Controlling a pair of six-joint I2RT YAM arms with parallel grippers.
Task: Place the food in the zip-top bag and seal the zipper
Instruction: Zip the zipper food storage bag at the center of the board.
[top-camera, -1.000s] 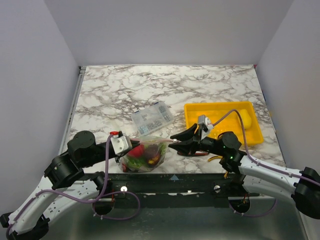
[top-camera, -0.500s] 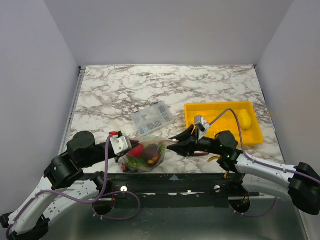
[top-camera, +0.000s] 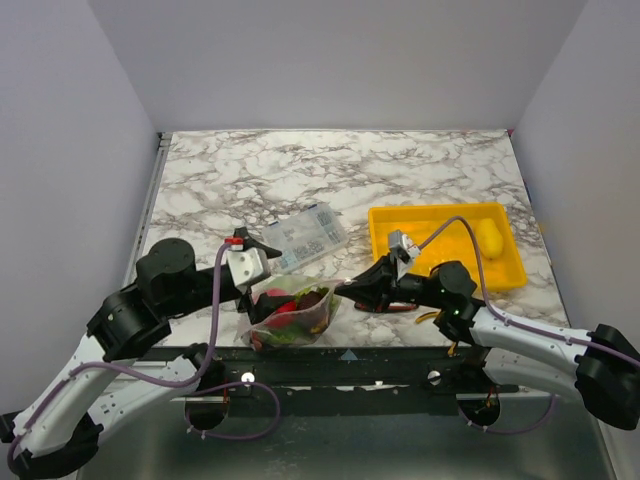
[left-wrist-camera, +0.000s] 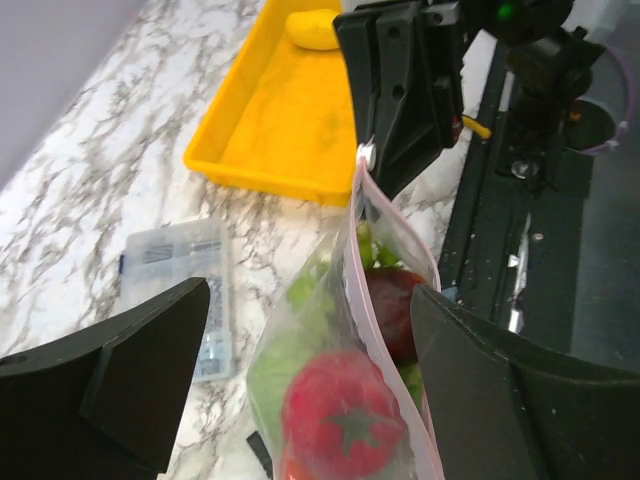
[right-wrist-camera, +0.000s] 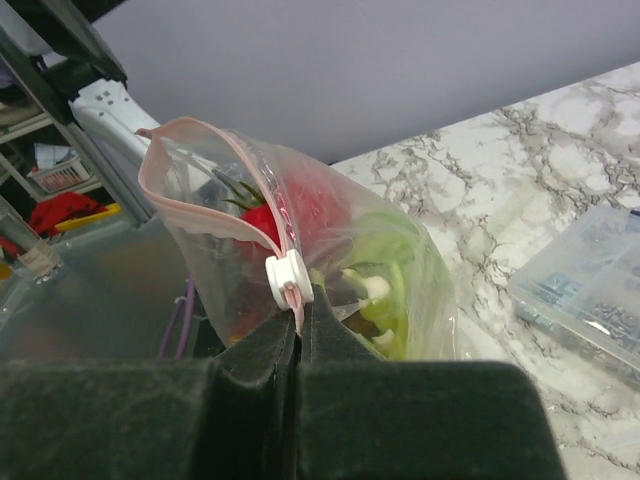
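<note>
Here, the right claw (right-wrist-camera: 298, 305) is clenched on the end of the zipper (left-wrist-camera: 350, 260) of the zip-top bag (top-camera: 292, 312), its two fingers pressed flat together and the white slider (right-wrist-camera: 287, 280) sitting just above their tips. The left claw (left-wrist-camera: 310, 295) is released, its fingers spread wide to either side of the bag and, as far as its wrist view shows, touching neither wall. The bag sits between the two claws at the near edge of the counter (top-camera: 330, 170), its mouth gaping in a pink loop directly ahead of the right claw. Whether it rests there or hangs cannot be told.

The hazard lies in that one-sided hold. With only a corner pinched and the far end unsupported, the floppy pouch could sag or swing. A pull on the slider would likely drag the whole bag rather than close the strip. A tipped open mouth could also let the contents roll out.

Inside the bag, just beyond the right claw's tips, are a red tomato (left-wrist-camera: 345, 415), a dark purple eggplant (left-wrist-camera: 392, 305) and green pieces (left-wrist-camera: 300, 340) too jumbled to name. A yellow fruit (top-camera: 488, 238) lies apart in the yellow tray (top-camera: 440, 222), behind and to one side of the right claw, so sealing now would probably shut it out. A compartment box (top-camera: 305, 233) of small parts rests off to one side of the left claw.
</note>
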